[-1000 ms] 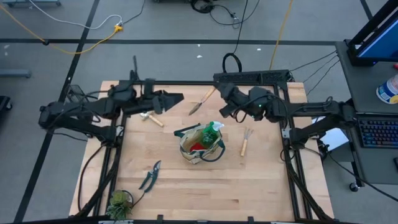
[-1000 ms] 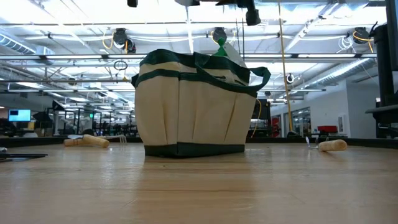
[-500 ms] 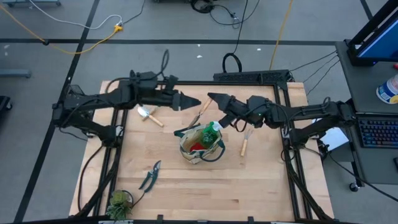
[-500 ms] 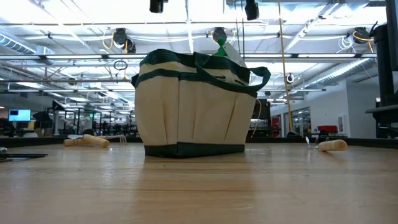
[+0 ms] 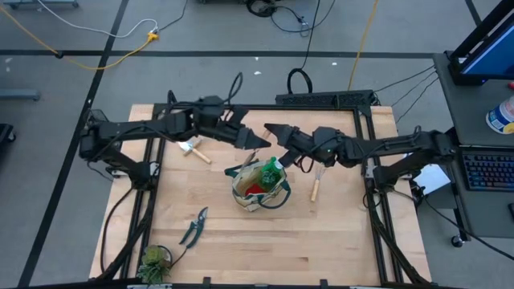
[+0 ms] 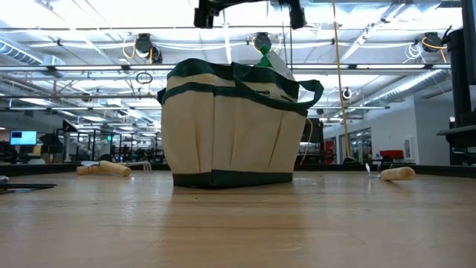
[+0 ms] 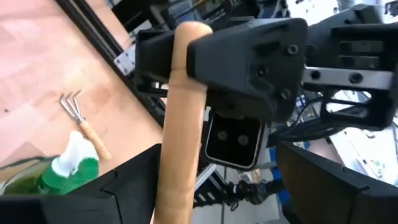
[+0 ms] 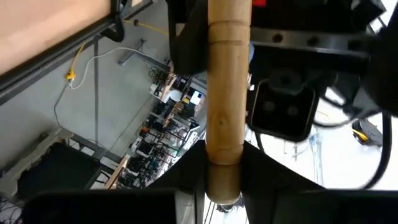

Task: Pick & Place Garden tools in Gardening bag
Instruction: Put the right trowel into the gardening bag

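My right gripper (image 5: 271, 131) is shut on a wooden-handled trowel (image 8: 227, 93), high above the far middle of the table. My left gripper (image 5: 255, 140) is open just to its left. Its fingers stand on either side of the trowel's handle (image 7: 180, 137) and, as far as shows, do not touch it. The beige gardening bag (image 5: 259, 186) stands upright on the table below, also in the low view (image 6: 230, 126). It holds a green spray bottle (image 5: 273, 170) and a red glove (image 5: 255, 189). My right gripper pinches the trowel's wooden handle near its rounded free end (image 8: 224, 158) between its two fingers. It comes from the table's right side. The trowel is lifted clear of the table, and the rest of the handle reaches out beyond the fingers.
A small fork with a wooden handle (image 5: 316, 183) lies right of the bag. Another wooden-handled tool (image 5: 193, 150) lies at the far left. Pruning shears (image 5: 193, 227) and a small leafy plant (image 5: 154, 263) lie near the table's near left corner.
Both arms have moved closer together and met above the far middle. My right gripper has come a little nearer, carrying the trowel. My left gripper has gone right, up to the trowel's handle.
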Controlling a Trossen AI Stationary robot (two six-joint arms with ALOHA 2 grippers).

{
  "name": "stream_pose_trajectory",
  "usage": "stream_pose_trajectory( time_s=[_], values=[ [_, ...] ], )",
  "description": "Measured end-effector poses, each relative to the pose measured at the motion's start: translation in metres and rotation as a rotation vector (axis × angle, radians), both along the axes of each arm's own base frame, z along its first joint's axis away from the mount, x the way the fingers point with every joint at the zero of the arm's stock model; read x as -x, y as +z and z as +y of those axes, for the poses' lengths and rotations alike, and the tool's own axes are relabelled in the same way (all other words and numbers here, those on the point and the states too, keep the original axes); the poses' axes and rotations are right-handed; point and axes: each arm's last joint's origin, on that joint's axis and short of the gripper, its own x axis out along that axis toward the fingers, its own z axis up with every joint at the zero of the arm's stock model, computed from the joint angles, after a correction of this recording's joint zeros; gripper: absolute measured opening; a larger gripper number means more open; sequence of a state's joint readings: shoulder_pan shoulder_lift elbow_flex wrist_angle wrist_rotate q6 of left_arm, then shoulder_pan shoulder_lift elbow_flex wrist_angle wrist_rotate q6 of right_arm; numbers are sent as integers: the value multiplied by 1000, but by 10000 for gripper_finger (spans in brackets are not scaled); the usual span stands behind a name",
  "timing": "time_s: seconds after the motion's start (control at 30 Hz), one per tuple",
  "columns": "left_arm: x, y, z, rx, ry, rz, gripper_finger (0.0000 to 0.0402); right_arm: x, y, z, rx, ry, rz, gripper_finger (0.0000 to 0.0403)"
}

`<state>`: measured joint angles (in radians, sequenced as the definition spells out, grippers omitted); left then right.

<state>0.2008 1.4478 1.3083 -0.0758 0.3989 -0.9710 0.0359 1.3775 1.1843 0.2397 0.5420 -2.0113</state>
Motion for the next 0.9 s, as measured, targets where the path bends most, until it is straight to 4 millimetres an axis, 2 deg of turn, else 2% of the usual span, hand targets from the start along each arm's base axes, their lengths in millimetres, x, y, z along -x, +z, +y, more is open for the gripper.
stream_pose_trajectory(
  time_s=[0.13,0.5,0.6,0.9],
  values=[
    [-5,-7,0,19,-25,28,310,-4,-5,2,1,17,25,62],
    [-3,-8,8,-3,-35,25,300,-3,-4,10,-8,49,12,62],
    [-2,-11,8,-3,-36,60,269,-3,-4,12,-8,56,13,62],
    [-1,-13,8,-32,-43,73,144,-3,-4,13,-8,60,13,62]
  ],
)
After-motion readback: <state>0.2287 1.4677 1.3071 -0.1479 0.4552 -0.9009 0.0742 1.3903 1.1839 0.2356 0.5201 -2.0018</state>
